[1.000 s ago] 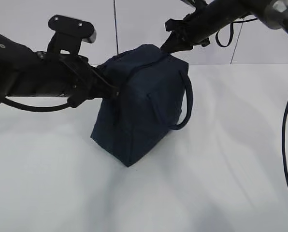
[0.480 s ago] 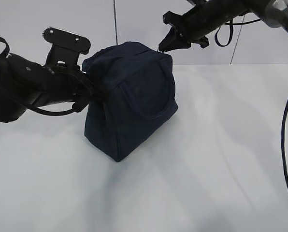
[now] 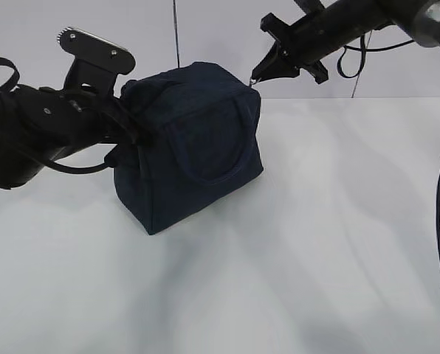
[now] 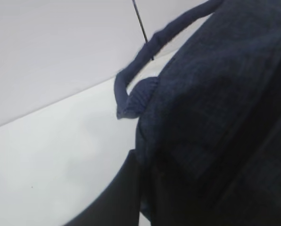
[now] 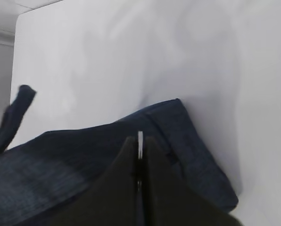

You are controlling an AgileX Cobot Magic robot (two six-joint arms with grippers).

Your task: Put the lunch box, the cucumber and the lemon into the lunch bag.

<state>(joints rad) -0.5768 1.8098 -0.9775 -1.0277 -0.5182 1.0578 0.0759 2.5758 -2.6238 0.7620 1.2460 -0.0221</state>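
Navy fabric: we find the lunch bag (image 3: 187, 144) standing on the white table (image 3: 316, 243), one loop handle (image 3: 205, 147) lying flat against its near face. The right pincer (image 3: 260, 74), pressed together, pinches the metal zipper pull (image 5: 140, 143) at the bag's top right corner. The left pincer (image 3: 131, 133), pressed together, grips the bag's left side.

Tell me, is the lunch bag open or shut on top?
Cannot tell. The lunch bag stands upright, but no view shows its top opening; the right gripper pinches a metal pull.
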